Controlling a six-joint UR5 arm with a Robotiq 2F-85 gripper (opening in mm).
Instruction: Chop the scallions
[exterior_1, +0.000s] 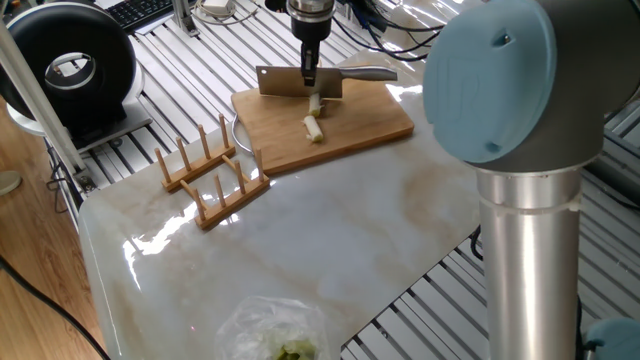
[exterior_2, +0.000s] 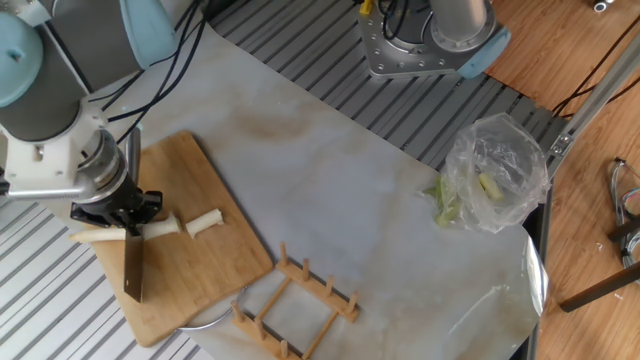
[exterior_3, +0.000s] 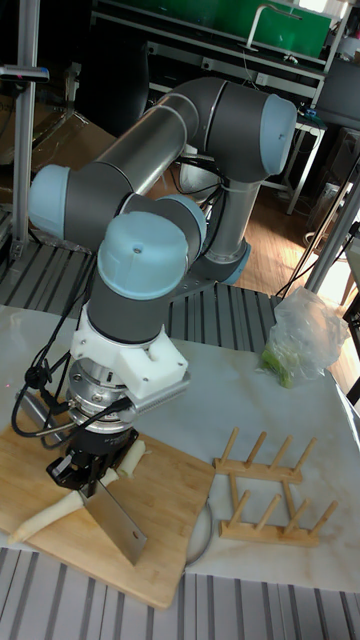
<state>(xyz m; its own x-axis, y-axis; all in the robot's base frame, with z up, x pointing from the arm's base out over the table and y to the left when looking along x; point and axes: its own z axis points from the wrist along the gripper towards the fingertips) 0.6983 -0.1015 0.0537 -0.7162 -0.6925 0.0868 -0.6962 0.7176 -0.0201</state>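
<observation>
A wooden cutting board (exterior_1: 350, 130) lies at the far end of the marble table. On it lie the scallions: a short cut piece (exterior_1: 314, 127), a stub (exterior_1: 313, 103) right against the blade, and a longer pale stalk (exterior_2: 95, 237) on the blade's other side. My gripper (exterior_1: 308, 76) is shut on the spine of a cleaver (exterior_1: 283, 82), which stands edge-down across the stalk. Its metal handle (exterior_1: 366, 73) sticks out sideways. In the tall fixed view the gripper (exterior_3: 92, 480) holds the blade (exterior_3: 120, 522) between the long stalk (exterior_3: 45, 518) and the stub (exterior_3: 130, 457).
A wooden peg rack (exterior_1: 213, 177) stands just in front of the board. A clear plastic bag (exterior_2: 495, 170) with green bits lies at the opposite table end. A metal loop handle shows at the board's edge. The arm's base (exterior_2: 430, 40) stands beside the table.
</observation>
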